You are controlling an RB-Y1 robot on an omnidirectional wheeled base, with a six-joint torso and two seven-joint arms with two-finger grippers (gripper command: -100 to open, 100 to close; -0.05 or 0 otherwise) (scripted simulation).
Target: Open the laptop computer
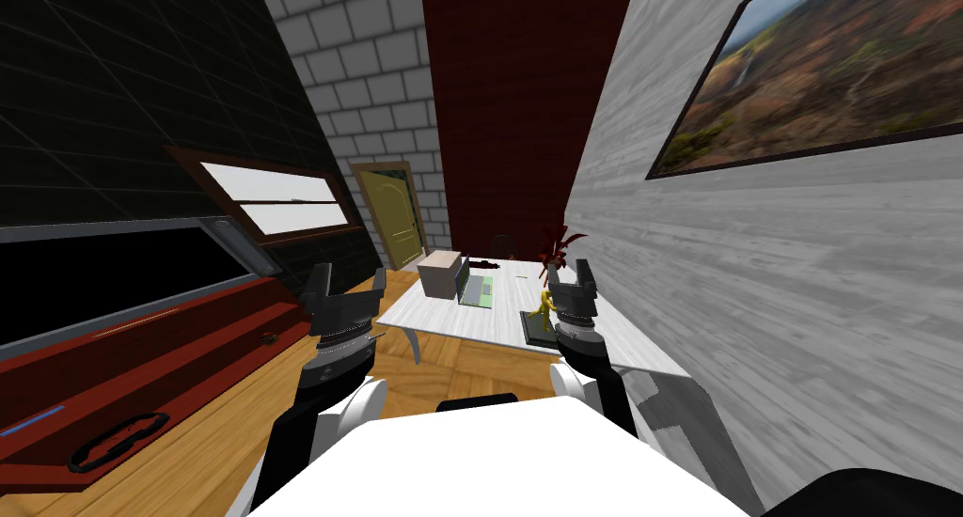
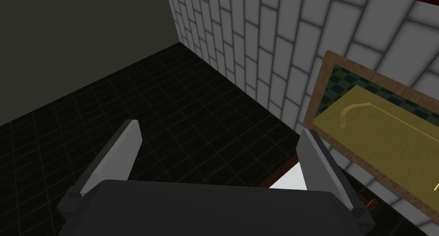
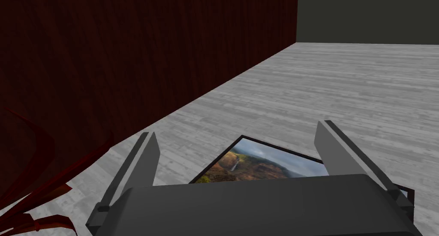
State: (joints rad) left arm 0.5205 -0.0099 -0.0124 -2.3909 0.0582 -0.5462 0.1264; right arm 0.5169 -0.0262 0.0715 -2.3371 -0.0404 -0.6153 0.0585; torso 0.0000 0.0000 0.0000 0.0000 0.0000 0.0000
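The left tool (image 1: 350, 278) is held up at the end of a raised forearm, its two thin grey fingers pointing upward and standing well apart, with nothing between them. It hangs over the wooden floor (image 1: 235, 417), just off the left edge of the white worktop (image 1: 442, 321) and short of it. The right tool (image 1: 570, 278) mirrors that pose on the other side: forearm lifted, fingers up and spread wide, empty. It sits over the near right part of the worktop, close beside the grey wall (image 1: 752, 286). Just to its left stands a small yellow figure (image 1: 544, 306) on a dark flat base (image 1: 536, 331), and the dark red leaves of a plant (image 1: 560, 248) rise a little beyond it; the same leaves show at the edge of the right wrist view.

The laptop (image 1: 473, 284) lies farther across the worktop, beyond both tools and between them, touched by neither and well apart from each. Its dark lid already stands raised from a pale green base that stretches to the right. A plain greyish box (image 1: 440, 274) sits just beside the laptop on its left. Behind the worktop a dark red wall panel (image 1: 517, 107) runs upward, and a yellow door (image 1: 400, 215) stands in the white brick wall (image 1: 376, 88) to the left.
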